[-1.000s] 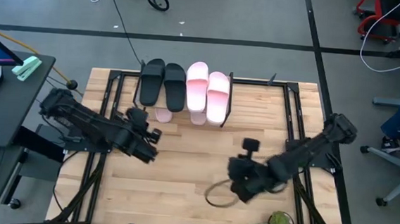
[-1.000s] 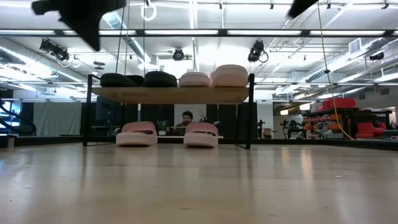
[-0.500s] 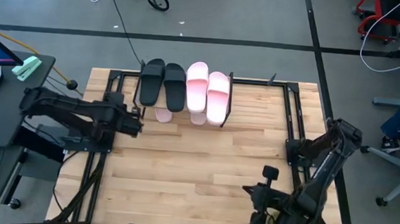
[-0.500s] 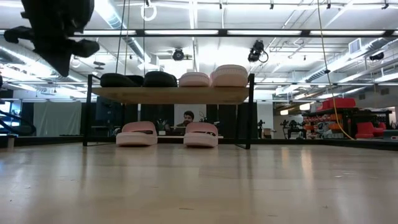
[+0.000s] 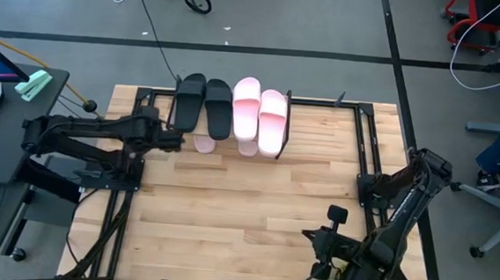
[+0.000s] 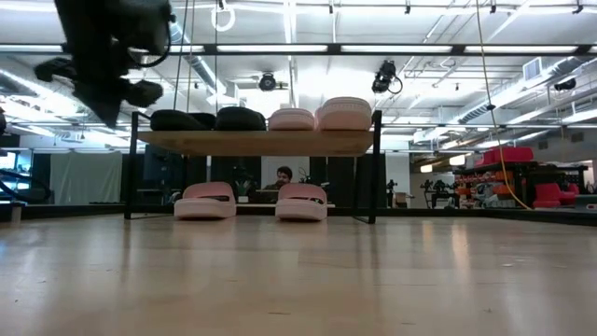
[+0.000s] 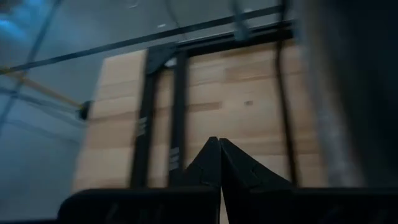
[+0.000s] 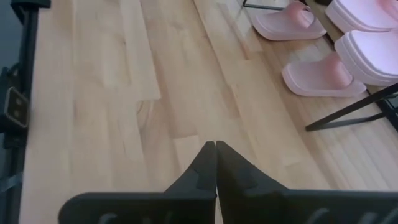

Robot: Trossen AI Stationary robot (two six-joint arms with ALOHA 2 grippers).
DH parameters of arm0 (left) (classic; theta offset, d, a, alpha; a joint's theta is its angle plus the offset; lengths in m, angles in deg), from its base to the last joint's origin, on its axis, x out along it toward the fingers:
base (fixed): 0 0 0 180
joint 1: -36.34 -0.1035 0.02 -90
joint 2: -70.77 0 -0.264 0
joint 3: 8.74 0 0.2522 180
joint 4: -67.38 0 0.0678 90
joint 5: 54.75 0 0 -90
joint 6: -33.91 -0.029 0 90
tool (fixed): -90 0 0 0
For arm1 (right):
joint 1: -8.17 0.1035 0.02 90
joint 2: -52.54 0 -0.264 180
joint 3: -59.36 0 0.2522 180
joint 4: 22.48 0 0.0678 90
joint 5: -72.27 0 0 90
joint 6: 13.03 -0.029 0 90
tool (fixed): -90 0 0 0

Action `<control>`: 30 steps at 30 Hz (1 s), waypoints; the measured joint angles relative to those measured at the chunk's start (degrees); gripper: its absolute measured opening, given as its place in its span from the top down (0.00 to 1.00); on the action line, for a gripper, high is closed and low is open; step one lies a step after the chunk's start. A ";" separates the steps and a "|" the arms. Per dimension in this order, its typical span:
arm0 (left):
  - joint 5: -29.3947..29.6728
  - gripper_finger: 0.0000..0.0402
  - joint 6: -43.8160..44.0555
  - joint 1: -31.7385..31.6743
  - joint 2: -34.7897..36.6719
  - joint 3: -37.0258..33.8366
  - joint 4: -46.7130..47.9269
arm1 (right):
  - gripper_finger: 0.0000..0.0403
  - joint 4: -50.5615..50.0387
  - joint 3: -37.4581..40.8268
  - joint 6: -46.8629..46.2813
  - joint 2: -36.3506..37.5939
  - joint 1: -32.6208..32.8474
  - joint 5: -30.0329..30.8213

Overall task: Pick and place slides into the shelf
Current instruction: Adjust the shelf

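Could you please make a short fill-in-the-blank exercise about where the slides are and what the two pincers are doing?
1. On the top board of the shelf lie two black slides and ____ pink slides.
2. Under the top board, ____ pink slides sit on the lower level.
3. The fingers of the right pincer are ____ and hold nothing.
4. The left pincer is beside the shelf's ____ end, the one with the black slides.

Missing words: two; two; shut; left
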 joint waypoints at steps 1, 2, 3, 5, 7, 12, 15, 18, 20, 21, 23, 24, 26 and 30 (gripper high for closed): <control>-0.02 1.00 -2.44 -0.65 0.00 0.00 -2.67 | 0.99 0.00 0.00 0.02 0.00 -0.40 0.00; -0.02 1.00 -5.08 -1.35 0.00 0.00 -5.71 | 0.99 0.00 0.00 0.04 0.00 -0.74 0.00; 0.01 1.00 -7.63 -2.08 0.00 0.00 -8.61 | 0.99 0.00 0.00 0.04 0.00 -1.06 -0.02; -0.35 1.00 -11.98 -3.57 0.00 0.00 -13.31 | 0.99 0.00 0.00 0.04 0.00 -1.47 -0.02; -1.64 1.00 -15.64 -5.22 0.00 -0.02 -16.55 | 0.99 0.00 0.00 0.08 0.00 -1.82 -0.03; -6.40 0.99 -21.05 -8.50 -0.02 -0.02 -23.07 | 0.99 -0.02 0.00 1.21 0.00 -1.67 -0.07; -8.85 1.00 -22.54 -9.42 -0.02 -0.02 -25.94 | 0.99 -0.02 0.00 1.70 0.00 -1.67 -0.07; -9.30 1.00 -23.31 -9.44 -0.33 -0.02 -29.86 | 0.99 -0.02 0.00 2.18 0.00 -1.67 -0.07; -9.49 0.99 -24.09 -9.40 -1.01 -0.02 -32.79 | 0.99 -0.02 0.00 3.07 -0.02 -1.67 -0.07; -9.55 1.00 -24.74 -9.40 -1.37 -0.02 -34.33 | 0.99 -0.02 0.00 3.38 -0.02 -1.67 -0.07; -10.70 1.00 -26.09 -9.42 -2.50 -0.02 -37.40 | 0.99 -0.02 0.00 3.97 -0.02 -1.67 -0.07; -12.03 1.00 -26.76 -9.46 -3.33 -0.02 -38.85 | 0.99 -0.02 0.00 4.39 -0.02 -1.67 -0.07; -14.00 1.00 -26.99 -9.41 -5.56 -0.02 -42.28 | 0.99 -0.02 0.00 4.63 -0.02 -1.67 -0.07; -15.00 1.00 -25.72 -9.38 -10.51 0.28 -48.33 | 0.99 -0.03 0.00 4.94 -0.02 -1.69 -0.09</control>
